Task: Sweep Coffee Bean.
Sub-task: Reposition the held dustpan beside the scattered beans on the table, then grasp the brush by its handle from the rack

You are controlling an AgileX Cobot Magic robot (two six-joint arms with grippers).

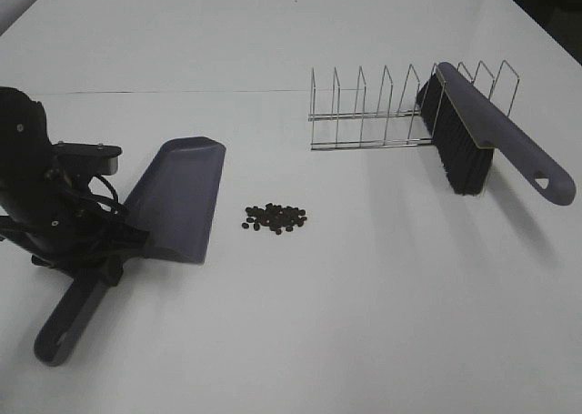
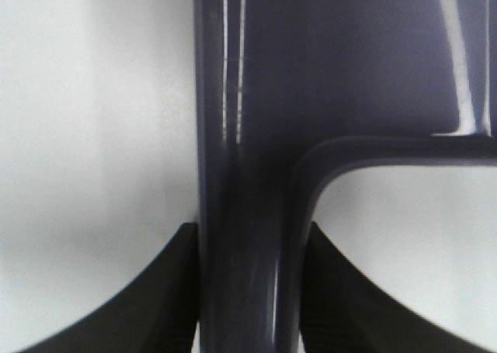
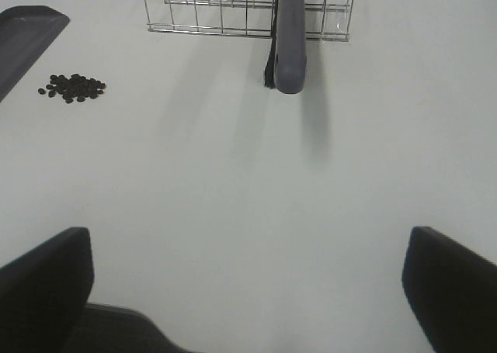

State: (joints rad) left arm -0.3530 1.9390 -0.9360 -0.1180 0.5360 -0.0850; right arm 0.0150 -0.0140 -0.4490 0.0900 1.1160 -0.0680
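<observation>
Coffee bean point(image 1: 275, 218) pile is a small tight cluster of tiny dark oval beans on the white table point(image 1: 364, 323), about mid-scene. Your left gripper point(image 2: 250, 240) is clamped snug on the handle of the grey-purple dustpan point(image 1: 177, 200), near-left of the beans, with the pan's mouth lying between the fingers and the pile, just left of it. Your right gripper point(image 3: 248, 264) is spread wide with nothing in it, well apart from the beans. Far right, the brush point(image 1: 491, 127) leans in the wire rack point(image 1: 364, 114), bristles down.
</observation>
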